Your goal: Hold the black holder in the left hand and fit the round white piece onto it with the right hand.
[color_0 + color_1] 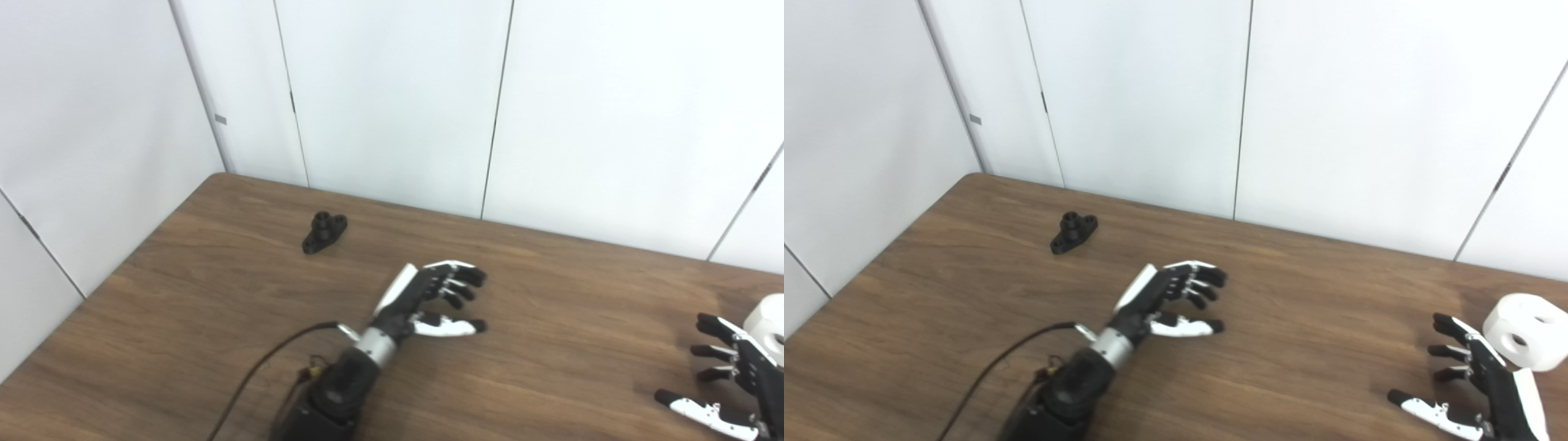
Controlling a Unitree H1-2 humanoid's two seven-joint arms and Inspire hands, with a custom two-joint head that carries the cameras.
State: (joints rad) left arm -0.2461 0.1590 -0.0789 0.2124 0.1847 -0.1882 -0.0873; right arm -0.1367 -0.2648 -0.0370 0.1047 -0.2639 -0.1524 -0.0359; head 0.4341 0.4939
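Brown wood grain ran across the surface [1304,380], and I saw plenty of bare room between my two hands. My left hand [1167,300] hovered mid-surface, fingers spread and holding nothing. The black holder [1073,233] lay well apart from it, toward the far left corner, close to the wall panels [1151,98]. My right hand [1470,380] sat at the near right edge, open and empty, just beside the round white piece [1525,331], though I could not tell whether they touched.
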